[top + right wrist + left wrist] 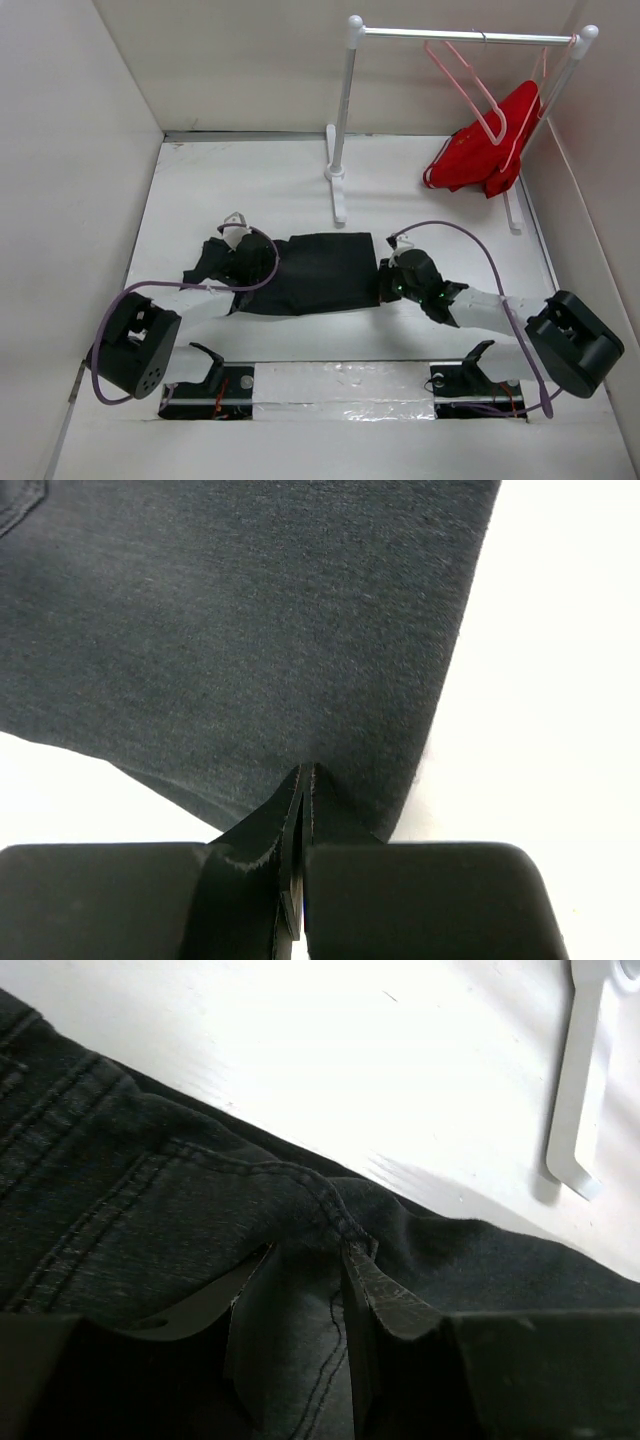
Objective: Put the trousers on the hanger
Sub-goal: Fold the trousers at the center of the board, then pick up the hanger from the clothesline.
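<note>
Trousers [310,272]: lying flat on the table [250,185], near its centre, long axis running left to right. The right part is smooth; the left end is bunched.

Left fingers [395,1305]: at the bunched left end of the trousers. In the left wrist view they stand a narrow gap apart, and dark stitched cloth fills that gap. A seamed ridge of cloth rises to the tips. State: part open, not yet closed on a fold of the trousers.

Right fingers [260,830]: at the right end of the trousers. In the right wrist view they are pressed together, with only a thin slit between them. The tips sit on the cloth just inside its edge, and bare table shows to either side. Whether any cloth is caught between them cannot be told.

Hanger [468,88]: pale pink, bare, hooked on the bar of the white rack [343,100] at the back of the table, well apart from the trousers and both arms.

Red garment [490,145]: on a second pink hanger, just right of the bare one, on the same bar.

A foot of the rack appears at the upper right of the left wrist view
</note>
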`<act>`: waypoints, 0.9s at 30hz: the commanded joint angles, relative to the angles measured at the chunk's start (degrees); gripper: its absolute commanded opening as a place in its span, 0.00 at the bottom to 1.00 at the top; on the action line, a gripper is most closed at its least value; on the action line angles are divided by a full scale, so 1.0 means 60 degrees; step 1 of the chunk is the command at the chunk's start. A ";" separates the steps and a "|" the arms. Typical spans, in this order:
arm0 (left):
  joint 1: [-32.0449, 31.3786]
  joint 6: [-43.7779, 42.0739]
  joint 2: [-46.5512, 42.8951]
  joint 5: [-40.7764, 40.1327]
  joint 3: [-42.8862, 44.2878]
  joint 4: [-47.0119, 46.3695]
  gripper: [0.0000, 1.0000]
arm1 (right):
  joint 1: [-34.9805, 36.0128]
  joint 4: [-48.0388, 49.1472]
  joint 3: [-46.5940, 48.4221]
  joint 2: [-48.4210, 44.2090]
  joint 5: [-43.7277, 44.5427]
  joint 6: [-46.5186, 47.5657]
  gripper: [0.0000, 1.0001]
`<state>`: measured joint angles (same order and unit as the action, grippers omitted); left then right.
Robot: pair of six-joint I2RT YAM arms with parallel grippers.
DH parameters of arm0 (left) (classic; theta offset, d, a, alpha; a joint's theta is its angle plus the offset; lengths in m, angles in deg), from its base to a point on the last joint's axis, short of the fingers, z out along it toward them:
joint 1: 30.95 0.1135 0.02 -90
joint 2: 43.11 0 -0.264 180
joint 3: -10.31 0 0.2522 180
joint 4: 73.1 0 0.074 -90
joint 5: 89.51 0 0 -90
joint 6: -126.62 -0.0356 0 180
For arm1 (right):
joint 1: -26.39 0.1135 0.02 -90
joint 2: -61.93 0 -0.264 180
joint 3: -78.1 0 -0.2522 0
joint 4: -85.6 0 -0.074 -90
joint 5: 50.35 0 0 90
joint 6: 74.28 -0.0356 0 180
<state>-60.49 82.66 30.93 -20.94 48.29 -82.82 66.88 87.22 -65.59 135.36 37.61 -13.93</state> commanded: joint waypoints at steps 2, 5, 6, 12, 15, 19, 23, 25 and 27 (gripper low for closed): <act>0.0529 -0.0100 -0.0122 0.0245 -0.0361 -0.0817 0.28 | -0.0039 -0.0217 0.0094 -0.0752 0.0297 -0.0025 0.00; 0.0369 -0.0247 -0.0633 0.0744 -0.0405 -0.1095 0.28 | -0.0039 -0.1300 0.0840 -0.1525 0.0647 0.0325 0.00; 0.0237 -0.0319 -0.0795 0.0832 -0.0362 -0.1110 0.28 | -0.0039 -0.1549 0.1103 -0.1791 0.0721 0.0458 0.00; -0.0685 -0.1094 -0.2114 0.1154 0.0150 -0.1081 0.17 | -0.0711 -0.2881 0.4016 -0.3184 0.2126 0.2010 0.00; -0.1139 -0.1549 -0.2350 0.1331 0.0604 -0.1125 0.00 | -0.2042 -0.2741 0.5479 -0.3273 0.1619 0.2771 0.00; -0.2353 -0.2338 -0.1928 0.1228 0.1189 -0.1651 0.00 | -0.4368 -0.3628 0.8088 -0.2281 -0.0181 0.3344 0.00; -0.2854 -0.3058 -0.0991 0.1125 0.1819 -0.1623 0.00 | -0.5457 -0.3951 0.9876 -0.1446 -0.0510 0.3447 0.15; -0.2972 -0.3336 -0.0754 0.1257 0.1938 -0.1740 0.00 | -0.6072 -0.4304 1.0885 -0.0932 -0.0451 0.3622 0.42; -0.2972 -0.3645 -0.0650 0.1564 0.1953 -0.1944 0.00 | -0.6584 -0.4977 1.1547 -0.0054 -0.0450 0.3827 0.69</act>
<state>-78.19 65.72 26.82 -13.14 58.09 -91.02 30.57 64.29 -1.09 130.01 36.89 5.79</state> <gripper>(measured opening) 0.003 0.654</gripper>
